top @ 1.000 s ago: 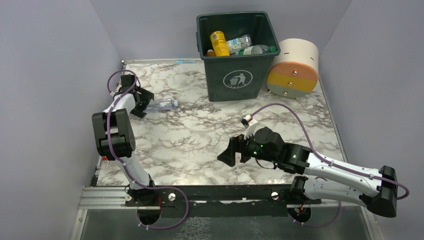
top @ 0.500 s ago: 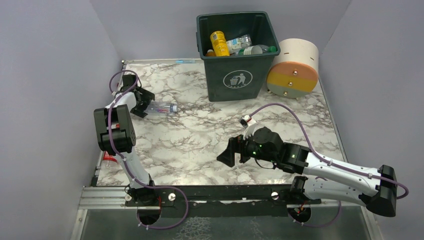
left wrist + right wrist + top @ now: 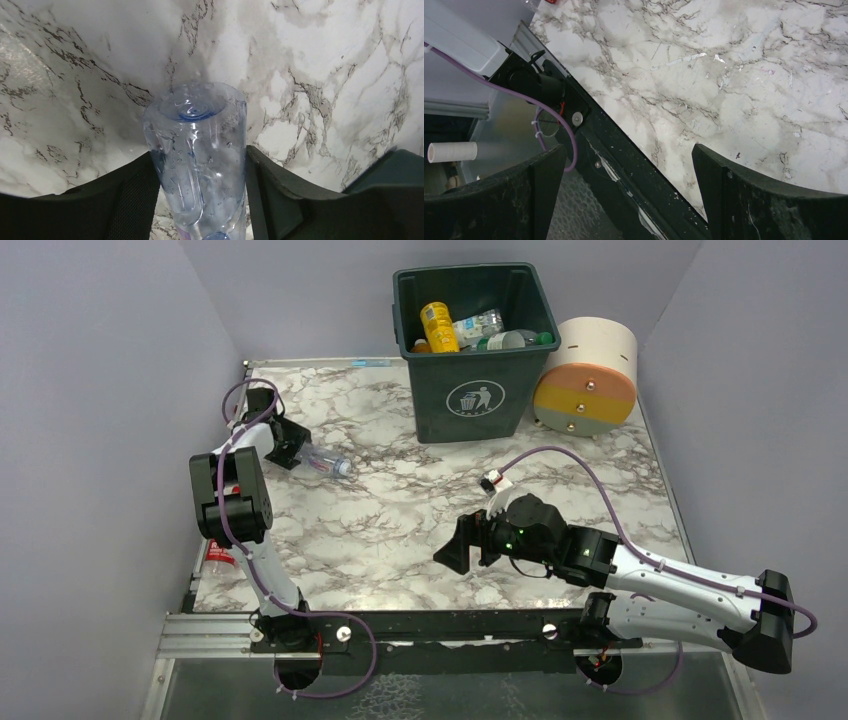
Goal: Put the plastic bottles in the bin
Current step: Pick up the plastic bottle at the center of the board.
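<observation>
My left end effector [image 3: 199, 165] has just closed in, pinching the clear bottle [image 3: 197, 125] lying far left on the tabletop [image 3: 400, 520], well apart from the bin [image 3: 470, 400], so it looks ready to lift; my right end effector [image 3: 628, 150] hangs spread and empty.

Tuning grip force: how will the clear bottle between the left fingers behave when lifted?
Probably light: the clear bottle looks empty. Thin walls may dent under the left gripper. Round, so apt to roll if released.
</observation>
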Controlling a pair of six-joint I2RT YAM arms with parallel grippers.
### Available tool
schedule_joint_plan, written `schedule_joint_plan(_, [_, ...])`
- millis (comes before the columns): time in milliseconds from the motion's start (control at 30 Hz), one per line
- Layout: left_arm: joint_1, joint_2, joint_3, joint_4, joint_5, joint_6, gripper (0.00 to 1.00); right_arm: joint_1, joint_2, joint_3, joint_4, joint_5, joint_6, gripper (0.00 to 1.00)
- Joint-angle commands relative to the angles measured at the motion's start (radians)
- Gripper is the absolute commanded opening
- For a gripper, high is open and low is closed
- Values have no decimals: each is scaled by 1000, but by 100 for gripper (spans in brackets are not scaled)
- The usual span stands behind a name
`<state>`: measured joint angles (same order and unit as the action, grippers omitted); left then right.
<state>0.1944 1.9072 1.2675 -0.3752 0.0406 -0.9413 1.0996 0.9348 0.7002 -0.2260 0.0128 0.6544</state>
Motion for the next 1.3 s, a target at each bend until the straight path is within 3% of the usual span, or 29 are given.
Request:
schedule_joint_plan(0, [-5, -39, -9, 36, 54, 14, 61, 4, -12, -12, 25, -14, -1, 100])
schedule_joint_plan(467, [-20, -178, 25, 41, 147, 5, 61, 4, -25, -18, 26, -16, 2, 100])
schedule_joint_plan(1267, [-60, -369, 264, 120, 333, -139, 61, 3, -52, -25, 27, -24, 12, 99])
